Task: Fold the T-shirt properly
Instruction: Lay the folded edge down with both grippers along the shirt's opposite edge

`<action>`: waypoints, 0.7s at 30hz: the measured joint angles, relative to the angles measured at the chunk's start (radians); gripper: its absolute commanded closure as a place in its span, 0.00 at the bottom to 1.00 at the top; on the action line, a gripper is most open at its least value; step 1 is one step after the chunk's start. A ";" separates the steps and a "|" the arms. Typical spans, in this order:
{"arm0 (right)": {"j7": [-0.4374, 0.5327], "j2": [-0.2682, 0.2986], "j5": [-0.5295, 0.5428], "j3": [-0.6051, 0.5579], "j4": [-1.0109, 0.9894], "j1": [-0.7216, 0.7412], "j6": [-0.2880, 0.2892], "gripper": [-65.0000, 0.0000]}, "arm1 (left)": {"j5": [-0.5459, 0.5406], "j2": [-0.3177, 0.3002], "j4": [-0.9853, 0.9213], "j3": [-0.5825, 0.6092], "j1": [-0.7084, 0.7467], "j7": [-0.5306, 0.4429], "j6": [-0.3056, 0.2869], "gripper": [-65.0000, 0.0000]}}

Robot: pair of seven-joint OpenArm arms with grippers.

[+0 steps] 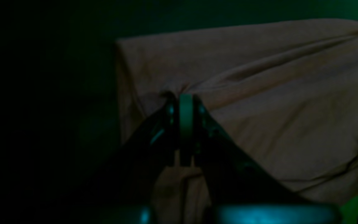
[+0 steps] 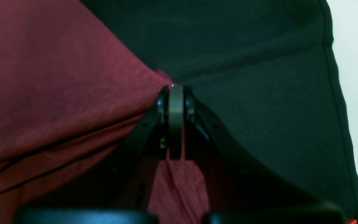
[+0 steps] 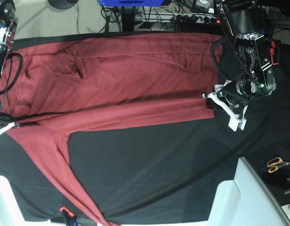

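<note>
No readable text, label, brand, number or sign appears in any of the three views. The T-shirt [image 3: 121, 80] is plain red with no print, and the black cloth sheet [image 3: 154, 169] under it carries no markings. The left wrist view is too dark and blurred to show any lettering.
</note>
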 measured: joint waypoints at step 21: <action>-0.135 -0.030 0.001 0.082 0.250 -0.203 -0.004 1.00 | -0.014 -0.016 0.155 0.001 0.124 0.000 -0.001 1.00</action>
